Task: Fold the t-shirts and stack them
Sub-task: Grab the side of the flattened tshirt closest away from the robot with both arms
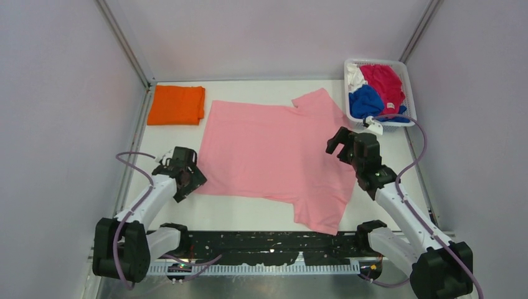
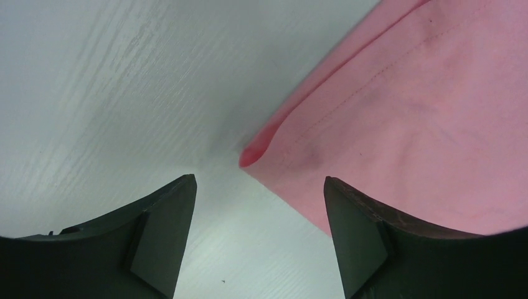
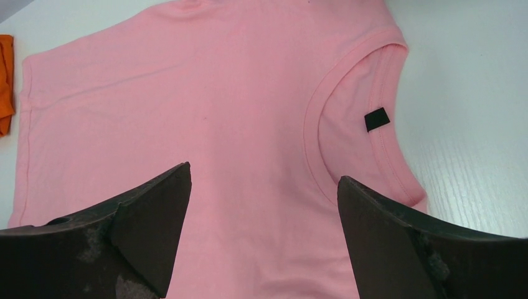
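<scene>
A light pink t-shirt (image 1: 274, 152) lies spread flat in the middle of the table, collar toward the right. Its collar with a black tag (image 3: 376, 118) shows in the right wrist view. My left gripper (image 1: 194, 176) is open and empty at the shirt's near left hem corner (image 2: 249, 156), just off the cloth. My right gripper (image 1: 339, 144) is open and empty over the shirt near the collar. A folded orange t-shirt (image 1: 177, 104) lies at the far left. Royal blue (image 1: 365, 101), magenta-red (image 1: 383, 83) and white (image 1: 355, 76) shirts sit in the basket.
A white mesh basket (image 1: 407, 87) stands at the far right corner. Enclosure walls with metal posts close in the left, back and right. A black mounting rail (image 1: 261, 243) runs along the near edge between the arm bases.
</scene>
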Motion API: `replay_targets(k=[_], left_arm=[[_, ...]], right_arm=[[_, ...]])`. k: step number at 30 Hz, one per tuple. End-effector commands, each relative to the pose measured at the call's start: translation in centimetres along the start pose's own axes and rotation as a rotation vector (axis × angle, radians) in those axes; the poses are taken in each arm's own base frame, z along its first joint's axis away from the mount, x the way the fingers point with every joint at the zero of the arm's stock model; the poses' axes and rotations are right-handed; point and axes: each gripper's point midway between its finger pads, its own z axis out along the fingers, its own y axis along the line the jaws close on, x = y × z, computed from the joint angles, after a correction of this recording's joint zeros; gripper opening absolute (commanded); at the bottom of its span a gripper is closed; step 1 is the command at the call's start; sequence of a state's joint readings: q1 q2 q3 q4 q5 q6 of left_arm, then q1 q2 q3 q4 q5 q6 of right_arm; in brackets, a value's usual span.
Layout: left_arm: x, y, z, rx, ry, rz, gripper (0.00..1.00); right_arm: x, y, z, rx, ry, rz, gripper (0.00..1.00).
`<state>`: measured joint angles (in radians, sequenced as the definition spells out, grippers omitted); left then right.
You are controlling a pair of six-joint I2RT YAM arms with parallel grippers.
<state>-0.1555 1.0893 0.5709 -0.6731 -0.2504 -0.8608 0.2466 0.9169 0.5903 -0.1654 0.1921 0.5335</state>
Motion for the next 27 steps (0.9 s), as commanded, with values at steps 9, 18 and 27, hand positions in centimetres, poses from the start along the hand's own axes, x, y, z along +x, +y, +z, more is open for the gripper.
replay_targets(k=[9, 18, 27], left_arm=[[0.3, -0.9, 2.1, -0.053, 0.062, -0.067, 0.49], [0.2, -1.3, 2.5, -0.050, 0.068, -0.060, 0.01], [1.0, 0.4, 2.0, -0.096, 0.079, -0.031, 0.00]], right_arm=[[-0.4, -0.2, 1.3, 0.049, 0.017, -0.011, 0.95], [0.0, -1.0, 1.7, 0.098, 0.033, -0.018, 0.95], [1.9, -0.8, 0.6, 0.114, 0.145, -0.064, 0.96]])
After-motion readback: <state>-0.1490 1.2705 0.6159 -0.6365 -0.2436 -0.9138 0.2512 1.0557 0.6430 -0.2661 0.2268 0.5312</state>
